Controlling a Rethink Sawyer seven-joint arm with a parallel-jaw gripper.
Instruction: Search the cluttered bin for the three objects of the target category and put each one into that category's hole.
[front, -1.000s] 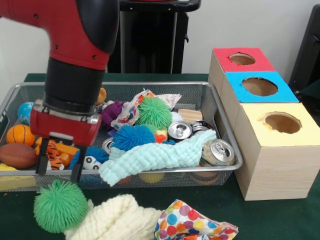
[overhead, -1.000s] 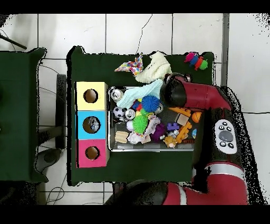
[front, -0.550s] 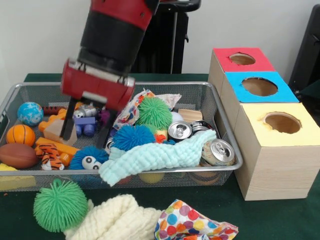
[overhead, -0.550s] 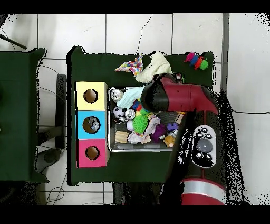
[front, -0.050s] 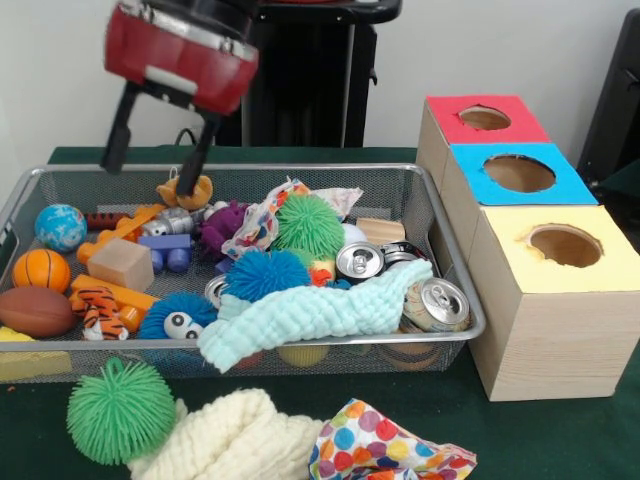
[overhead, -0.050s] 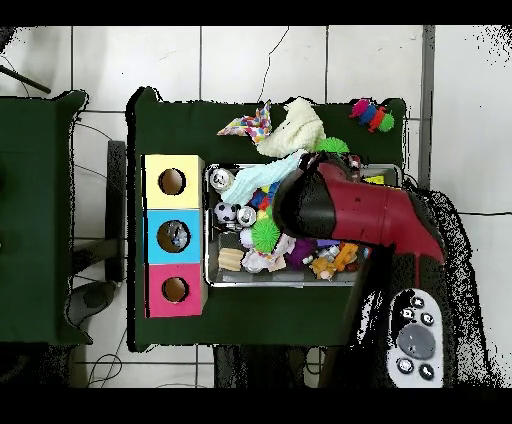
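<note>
Open, empty pincer (front, -0.050s: 155, 165) above the far left of the cluttered wire bin (front, -0.050s: 430, 225).

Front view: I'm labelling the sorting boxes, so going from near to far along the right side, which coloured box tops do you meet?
Yellow-topped box → blue-topped box → red-topped box, each with one round hole in its top.
</note>
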